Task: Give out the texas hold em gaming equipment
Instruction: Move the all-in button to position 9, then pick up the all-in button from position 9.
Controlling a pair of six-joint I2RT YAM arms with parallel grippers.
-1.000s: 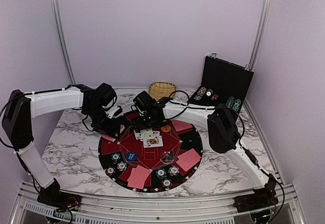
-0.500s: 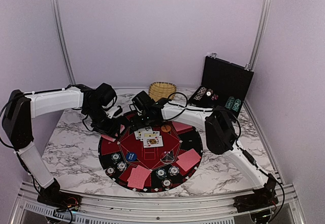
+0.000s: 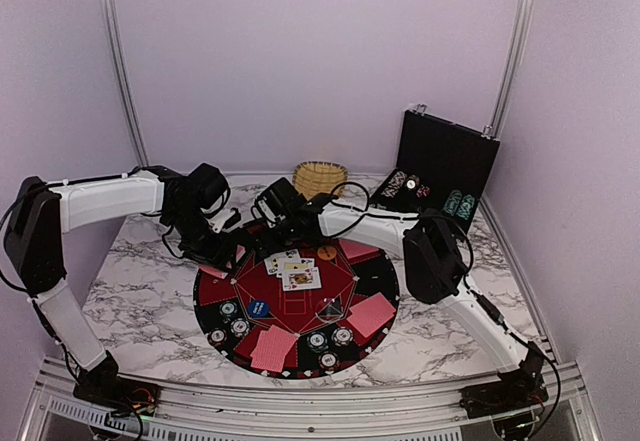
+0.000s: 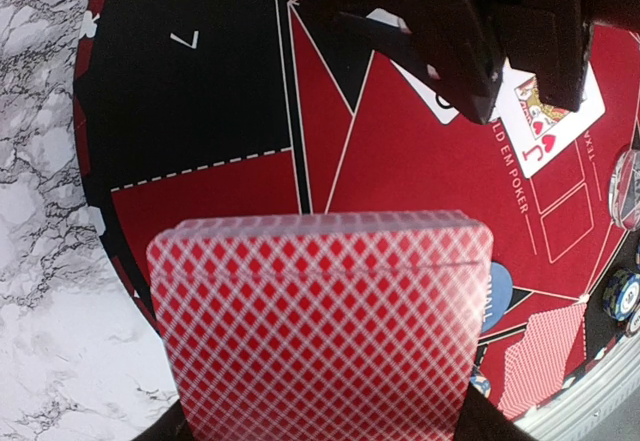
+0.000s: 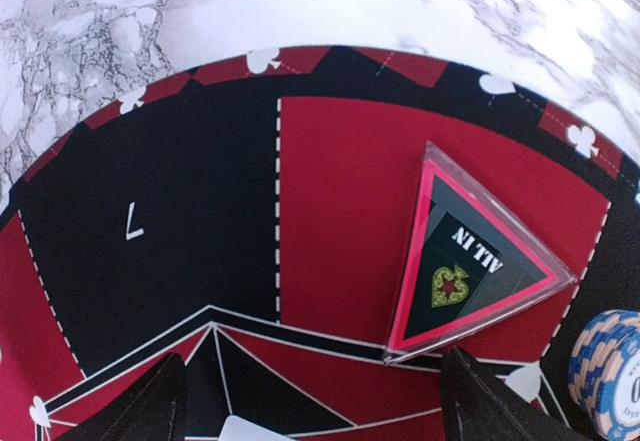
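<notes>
Left gripper (image 3: 222, 249): you have it clamped on a thick deck of red-backed, diamond-patterned playing cards (image 4: 320, 331), held over the left edge of the large round black-and-red numbered mat (image 3: 378, 283).
Right gripper (image 5: 315, 406): your fingers stand wide apart with nothing between them, over the mat's far edge by the black segment marked 7.
Clear pink-rimmed triangular "ALL IN" marker (image 5: 465, 261): flat on a red segment near the mat's edge, ahead of your right gripper.
Face-up cards (image 3: 295, 271): fanned at the mat's centre.
Face-down red-backed cards (image 3: 272, 346): laid at the mat's near edge, with more (image 3: 370, 313) toward its right edge.
Teal-and-white poker chips (image 3: 317, 341): small stacks along the mat's near edge.
Blue button disc (image 3: 259, 308): left of centre.
Orange button disc (image 3: 326, 253): just beyond the face-up cards.
Open black case (image 3: 445, 161): far right corner of the tabletop.
</notes>
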